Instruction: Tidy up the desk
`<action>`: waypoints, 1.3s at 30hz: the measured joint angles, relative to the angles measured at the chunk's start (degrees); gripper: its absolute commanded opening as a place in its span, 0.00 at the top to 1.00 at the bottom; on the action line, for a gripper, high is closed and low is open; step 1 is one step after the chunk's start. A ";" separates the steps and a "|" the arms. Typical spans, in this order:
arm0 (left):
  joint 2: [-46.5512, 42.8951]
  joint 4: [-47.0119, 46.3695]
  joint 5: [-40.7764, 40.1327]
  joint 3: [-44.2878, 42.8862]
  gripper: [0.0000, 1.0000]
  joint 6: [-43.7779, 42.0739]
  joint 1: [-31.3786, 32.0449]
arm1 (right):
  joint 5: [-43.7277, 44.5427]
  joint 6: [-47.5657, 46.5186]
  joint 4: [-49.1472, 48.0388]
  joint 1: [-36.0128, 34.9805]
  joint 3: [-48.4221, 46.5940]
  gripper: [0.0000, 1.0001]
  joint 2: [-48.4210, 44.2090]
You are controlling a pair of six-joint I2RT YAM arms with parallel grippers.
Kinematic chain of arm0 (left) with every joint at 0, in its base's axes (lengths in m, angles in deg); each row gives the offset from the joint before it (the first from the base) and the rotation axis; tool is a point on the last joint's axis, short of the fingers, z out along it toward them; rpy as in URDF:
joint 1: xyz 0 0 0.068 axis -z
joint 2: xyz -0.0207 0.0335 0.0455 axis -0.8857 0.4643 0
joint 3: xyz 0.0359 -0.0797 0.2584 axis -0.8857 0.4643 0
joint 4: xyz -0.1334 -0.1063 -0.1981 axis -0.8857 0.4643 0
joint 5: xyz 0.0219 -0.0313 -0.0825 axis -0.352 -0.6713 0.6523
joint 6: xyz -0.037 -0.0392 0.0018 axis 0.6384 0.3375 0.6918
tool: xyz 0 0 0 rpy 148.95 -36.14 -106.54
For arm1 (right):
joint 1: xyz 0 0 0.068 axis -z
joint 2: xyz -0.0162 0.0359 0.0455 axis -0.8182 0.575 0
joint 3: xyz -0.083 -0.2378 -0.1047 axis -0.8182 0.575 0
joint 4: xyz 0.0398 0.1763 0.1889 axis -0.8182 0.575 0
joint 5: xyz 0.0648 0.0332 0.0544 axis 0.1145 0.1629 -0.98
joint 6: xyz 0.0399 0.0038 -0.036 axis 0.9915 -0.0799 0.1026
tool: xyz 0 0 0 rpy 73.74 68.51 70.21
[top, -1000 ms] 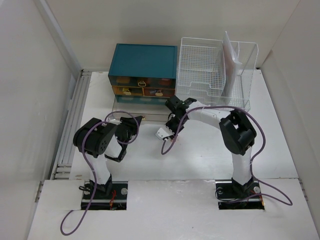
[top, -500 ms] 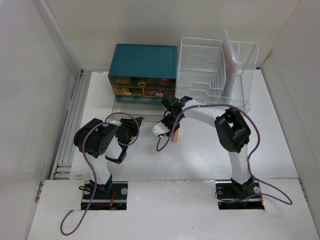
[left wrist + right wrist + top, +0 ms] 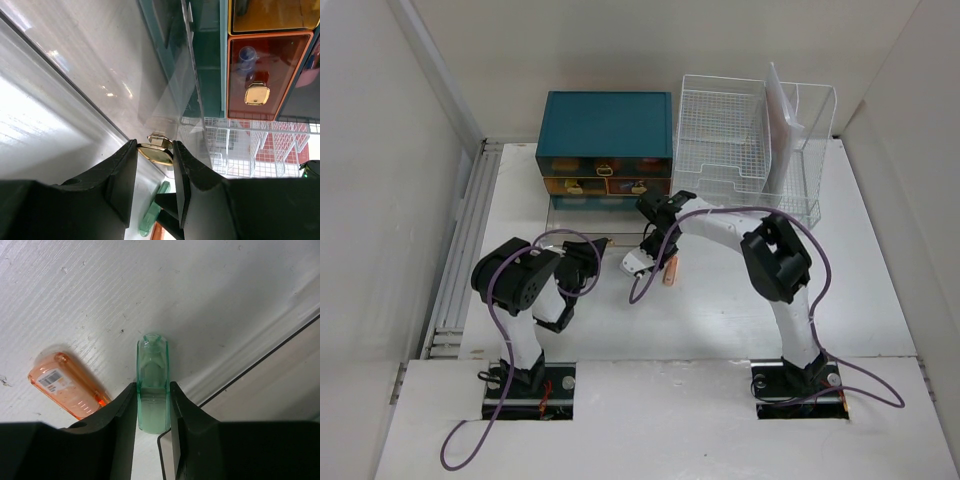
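Note:
The white desk (image 3: 720, 310) carries a teal drawer cabinet (image 3: 606, 125) whose clear bottom drawer (image 3: 125, 75) is pulled out toward me. My left gripper (image 3: 154, 150) is shut on the drawer's gold handle (image 3: 156, 154), seen in the top view at the drawer's front (image 3: 598, 243). My right gripper (image 3: 152, 390) is shut on a translucent green marker (image 3: 152, 370), low over the desk just right of the drawer front (image 3: 655, 243). The same green marker (image 3: 150, 220) shows below the handle in the left wrist view. An orange marker (image 3: 67, 385) lies flat beside it (image 3: 669, 271).
A white wire basket (image 3: 745, 140) with a pale folder stands at the back right, beside the cabinet. The cabinet's upper drawers, one orange (image 3: 265, 65), are closed. A grey rail (image 3: 470, 240) runs along the desk's left edge. The drawer's dark rim (image 3: 280, 350) is right of the green marker.
My right gripper has moved left, nearer the open drawer's front corner, with the green marker in it. The orange marker has come into view on the desk. The left arm has barely moved.

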 measured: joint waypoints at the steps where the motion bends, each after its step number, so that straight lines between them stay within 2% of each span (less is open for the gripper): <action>1: 0.02 -0.07 -0.13 0.09 1.00 0.04 0.11 | 0.17 -0.02 0.04 -0.07 -0.02 0.84 0.00; 4: 0.02 -0.26 -0.13 0.33 1.00 0.07 0.22 | 0.74 -0.13 0.11 -0.44 -0.02 0.87 0.00; 11: 0.02 -0.92 -0.37 1.11 1.00 0.44 0.55 | 1.03 2.75 0.72 -3.23 1.84 0.87 -2.34; 21: 0.00 -2.16 -2.12 2.54 1.00 0.72 2.10 | 0.39 11.34 0.46 -7.87 0.50 0.87 -15.80; 27: -0.63 -2.40 -3.21 3.56 0.98 0.72 3.82 | 4.28 16.50 -5.14 -7.96 -0.68 0.87 -18.80; 29: -1.07 -2.19 -3.28 3.96 0.86 0.70 4.28 | 6.67 18.08 -7.63 -7.96 -0.66 0.87 -18.08; 30: -1.20 -2.12 -3.26 4.09 0.72 0.72 4.39 | 7.91 18.80 -8.96 -7.93 -0.66 0.87 -17.44; 33: -1.86 -1.05 -3.34 4.44 0.48 0.37 4.61 | 11.26 21.29 -13.25 -7.93 -0.59 0.85 -14.73; 34: -1.92 -0.20 -3.43 4.68 0.34 0.35 4.63 | 12.37 22.18 -14.75 -7.82 -0.52 0.85 -13.68; 36: -2.89 -1.51 -2.71 4.96 0.21 0.76 4.83 | 14.43 23.85 -17.38 -7.61 -0.52 0.82 -11.52; 38: -3.78 -2.14 -2.03 5.01 0.07 0.52 5.11 | 16.04 25.20 -19.02 -7.32 -0.63 0.74 -9.51; 39: -4.09 -2.49 -1.75 5.03 0.01 0.57 5.11 | 16.79 25.94 -19.58 -7.15 -0.76 0.61 -8.61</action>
